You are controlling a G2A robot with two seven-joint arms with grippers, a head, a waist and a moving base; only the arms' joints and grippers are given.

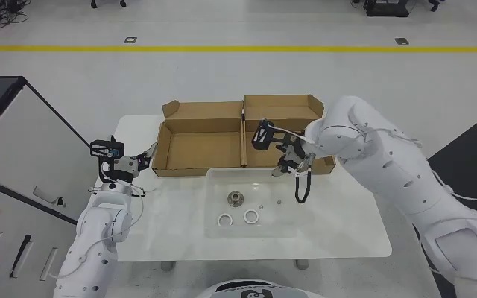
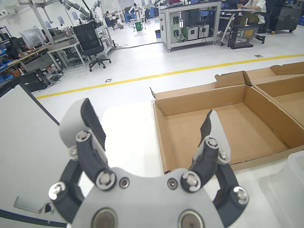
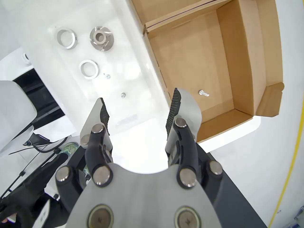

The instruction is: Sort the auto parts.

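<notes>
Near side of the clear tray: left ring and right ring, side by side, apart, both flat. Flanged metal hub sits just beyond the left ring, towards the tray's middle. Two small nuts in the tray right of the hub: one near the right ring, the other further right; they're not touching.

Tray is at centre-near on the white table. Two open cardboard boxes butt against each other along the tray's far side: left box, right box.

One small bolt lies on its side on the right box floor, about midway between the near and far walls, towards the right wall.

Right gripper: jaws spread wide, nothing between them. It hangs over the tray's far-right edge, with one finger over the near wall of the right box, pointing down.

Left gripper: jaws also spread, holding nothing. It sits at the table's left side, just left of the left box and level with its near-left corner, aimed level towards the far side.
</notes>
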